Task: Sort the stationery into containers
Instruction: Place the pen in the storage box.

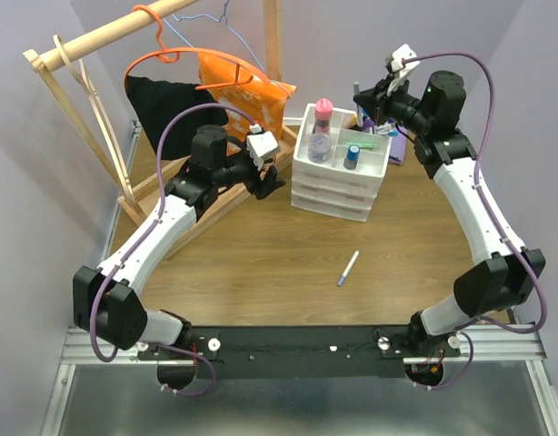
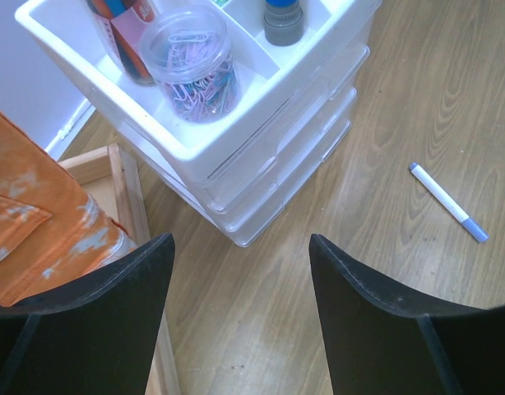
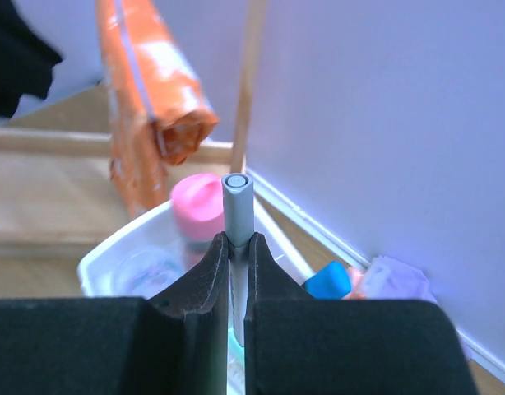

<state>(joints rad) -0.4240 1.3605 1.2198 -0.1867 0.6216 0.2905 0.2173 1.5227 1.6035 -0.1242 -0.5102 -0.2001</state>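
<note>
The white three-drawer organiser (image 1: 332,193) stands at the back middle of the table; its divided tray (image 1: 377,163) holds a pink-capped bottle (image 1: 323,112), a jar of paper clips (image 1: 320,148), a blue-capped bottle (image 1: 351,156) and a green pen (image 1: 373,143). My right gripper (image 1: 367,107) is above the tray's far right corner, shut on a grey-capped pen (image 3: 237,204); the pink cap (image 3: 196,206) is to its left. A blue-capped white pen (image 1: 348,268) lies on the table; it also shows in the left wrist view (image 2: 447,201). My left gripper (image 1: 270,180) is open and empty, left of the organiser (image 2: 261,156).
A wooden clothes rack (image 1: 97,36) with an orange hanger, a black cloth (image 1: 165,104) and an orange bag (image 1: 238,91) stands at the back left. More stationery (image 1: 394,138) stands in the organiser's back right compartment, including a blue piece (image 3: 328,281).
</note>
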